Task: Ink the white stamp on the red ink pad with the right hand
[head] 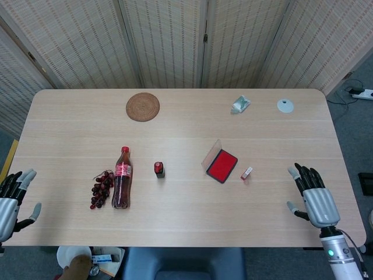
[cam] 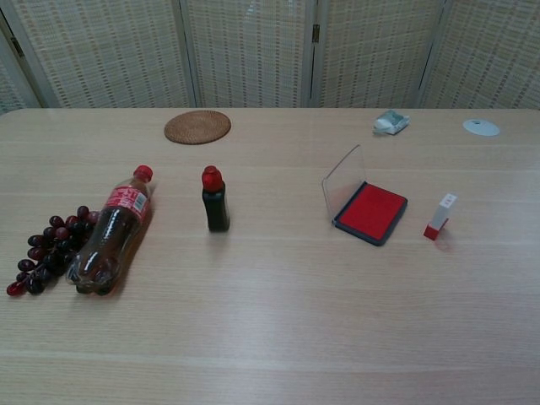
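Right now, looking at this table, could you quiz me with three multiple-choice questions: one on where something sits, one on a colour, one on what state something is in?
1. Where does the white stamp stand?
A. On the woven coaster
B. On the table just right of the ink pad
C. Inside the ink pad

2. What colour is the ink pad?
A. Red
B. Blue
C. Green

3. What is the right robot hand doing?
A. Holding the stamp
B. Pressing on the pad
C. Open, holding nothing

Answers:
1 B, the stamp stands apart from the pad on bare wood.
2 A, its open surface is red.
3 C, its fingers are spread near the table edge, far from the stamp.
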Tool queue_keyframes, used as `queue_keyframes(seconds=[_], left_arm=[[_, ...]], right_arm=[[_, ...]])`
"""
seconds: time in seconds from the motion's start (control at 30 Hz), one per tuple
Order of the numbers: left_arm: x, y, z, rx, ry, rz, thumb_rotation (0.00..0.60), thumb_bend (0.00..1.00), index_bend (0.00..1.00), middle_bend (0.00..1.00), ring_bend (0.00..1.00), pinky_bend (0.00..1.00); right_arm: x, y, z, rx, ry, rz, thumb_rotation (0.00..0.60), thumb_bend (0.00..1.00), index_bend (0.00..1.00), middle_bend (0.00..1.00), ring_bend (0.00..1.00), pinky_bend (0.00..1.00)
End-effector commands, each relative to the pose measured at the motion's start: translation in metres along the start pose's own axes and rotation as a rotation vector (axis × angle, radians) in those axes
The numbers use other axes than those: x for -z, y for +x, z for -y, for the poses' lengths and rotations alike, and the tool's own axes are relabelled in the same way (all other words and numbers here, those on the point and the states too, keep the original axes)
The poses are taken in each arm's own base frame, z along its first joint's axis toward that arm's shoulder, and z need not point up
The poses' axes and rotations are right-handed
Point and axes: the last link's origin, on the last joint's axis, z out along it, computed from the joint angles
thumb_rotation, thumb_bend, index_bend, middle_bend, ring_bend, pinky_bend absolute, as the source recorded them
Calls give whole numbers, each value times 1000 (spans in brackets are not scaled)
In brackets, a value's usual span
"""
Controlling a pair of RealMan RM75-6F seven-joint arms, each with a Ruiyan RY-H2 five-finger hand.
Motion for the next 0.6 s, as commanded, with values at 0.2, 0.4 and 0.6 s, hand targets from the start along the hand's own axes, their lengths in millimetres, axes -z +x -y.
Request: queue_keyframes(seconds=[0.2, 0.4, 0.6], left_arm=[[-5, -9, -5, -20, -15, 41, 600, 427, 0, 0, 0, 0], [-13, -18, -9, -42, -24, 73, 600, 427, 0, 0, 0, 0], [-13, -23, -10, -54, -24, 93, 600, 427, 0, 0, 0, 0]], right_arm=[[8, 9, -2, 12, -23, -39, 600, 244, 53, 0, 0, 0], [13, 20, -7, -5, -39, -75, 600, 240, 53, 0, 0, 0], [15, 23, -7, -16, -39, -82, 600, 237, 53, 0, 0, 0]])
